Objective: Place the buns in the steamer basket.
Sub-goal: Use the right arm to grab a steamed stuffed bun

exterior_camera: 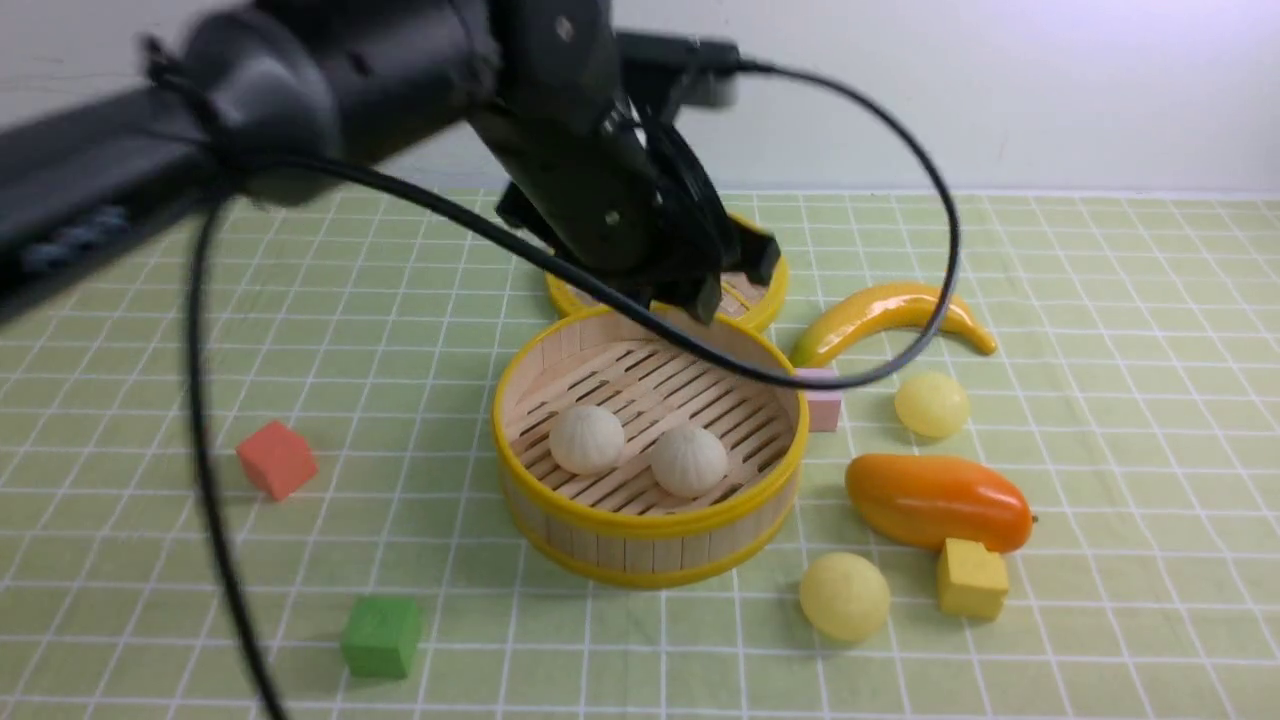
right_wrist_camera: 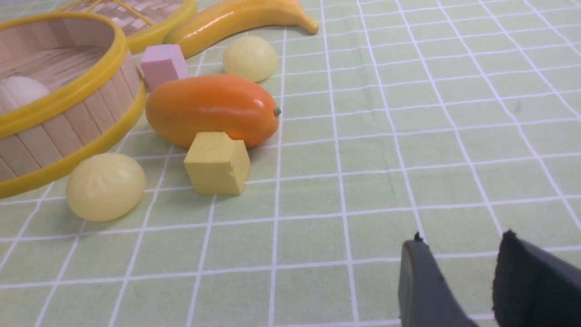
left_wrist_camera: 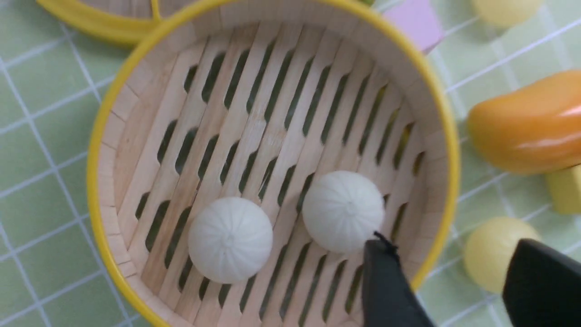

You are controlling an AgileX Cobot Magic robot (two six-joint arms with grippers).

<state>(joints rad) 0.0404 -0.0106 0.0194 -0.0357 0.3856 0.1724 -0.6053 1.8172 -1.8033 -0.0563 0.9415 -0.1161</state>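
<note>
Buns (exterior_camera: pixel 587 438) near steamer basket (exterior_camera: pixel 640 545) front wall; left gripper (exterior_camera: pixel 735 283) above rim.

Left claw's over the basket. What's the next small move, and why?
Probably lift the left claw clear of the basket: it is open and empty, both white buns lie inside, and the two yellow buns sit on the cloth nearer the right claw.

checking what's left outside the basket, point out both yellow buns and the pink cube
farther yellow bun (exterior_camera: pixel 932 404), front view, middle of its rounded face
nearer yellow bun (exterior_camera: pixel 844 596), front view, middle of its rounded face
pink cube (right_wrist_camera: pixel 165 72), right wrist view, side face toward the camera
</note>
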